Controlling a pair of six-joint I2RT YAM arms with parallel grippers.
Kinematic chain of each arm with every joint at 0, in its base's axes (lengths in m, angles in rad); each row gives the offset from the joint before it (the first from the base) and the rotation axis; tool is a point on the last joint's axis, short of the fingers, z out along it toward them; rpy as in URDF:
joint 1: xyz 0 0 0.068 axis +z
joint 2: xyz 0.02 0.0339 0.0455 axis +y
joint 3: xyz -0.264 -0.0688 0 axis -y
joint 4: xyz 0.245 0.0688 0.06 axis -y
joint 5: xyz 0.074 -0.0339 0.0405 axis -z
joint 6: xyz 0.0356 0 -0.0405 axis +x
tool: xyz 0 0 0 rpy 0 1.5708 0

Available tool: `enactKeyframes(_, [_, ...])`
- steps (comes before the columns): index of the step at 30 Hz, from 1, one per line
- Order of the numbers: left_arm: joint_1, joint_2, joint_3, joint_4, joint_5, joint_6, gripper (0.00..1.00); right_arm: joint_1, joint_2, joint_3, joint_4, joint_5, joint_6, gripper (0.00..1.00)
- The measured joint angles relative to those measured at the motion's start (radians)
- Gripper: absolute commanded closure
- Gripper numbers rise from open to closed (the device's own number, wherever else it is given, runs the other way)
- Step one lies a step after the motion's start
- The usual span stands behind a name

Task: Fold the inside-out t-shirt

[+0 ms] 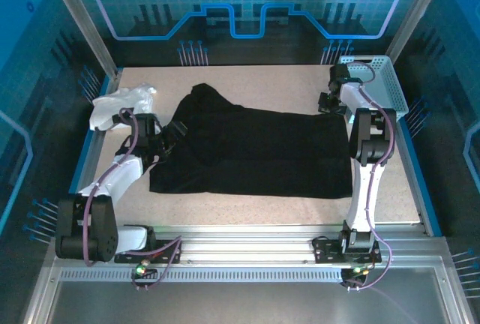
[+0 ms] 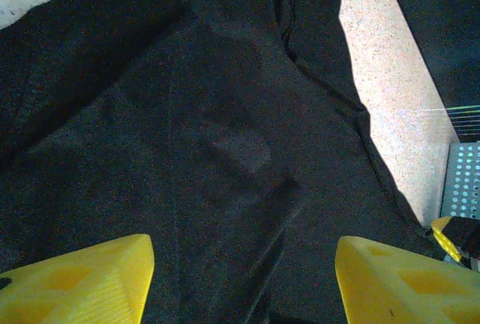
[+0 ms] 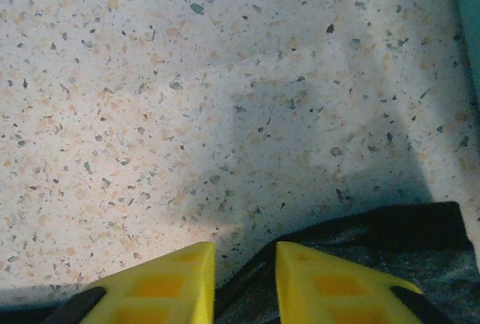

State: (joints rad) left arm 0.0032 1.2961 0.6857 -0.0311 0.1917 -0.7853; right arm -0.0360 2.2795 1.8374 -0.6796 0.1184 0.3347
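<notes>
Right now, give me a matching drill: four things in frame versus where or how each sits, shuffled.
Things:
1. black t-shirt
2. white plastic bag
3. white perforated basket
4. left gripper

Places or states:
A. far-right corner of the table
B. wide open above the shirt
C. far-left table edge
D. spread across the table's middle

Pairs: 1-D, 2-C, 3-A, 4-B

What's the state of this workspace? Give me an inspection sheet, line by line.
Surface: pale speckled table.
Job's things: black t-shirt spread mid-table, bunched at its far left.
Clutter: white plastic bag at far left; white basket at far right.
Grippers: left gripper open, fingers wide apart over the t-shirt; right gripper closing on the t-shirt's hem.
Cables: purple cables run along both arms.
Surroundings: blue panels around; metal frame at near edge.
</notes>
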Motion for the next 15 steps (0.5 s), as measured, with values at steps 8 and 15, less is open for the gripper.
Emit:
enactKeyframes(8, [0.000, 0.031, 0.011, 0.002, 0.004, 0.001, 0.34, 0.000, 0.005, 0.022, -0.002, 0.037, -0.016, 0.80])
enactKeyframes(15, [0.000, 0.040, 0.013, 0.012, 0.008, 0.001, 0.34, 0.002, 0.005, 0.022, -0.023, 0.192, -0.048, 0.55])
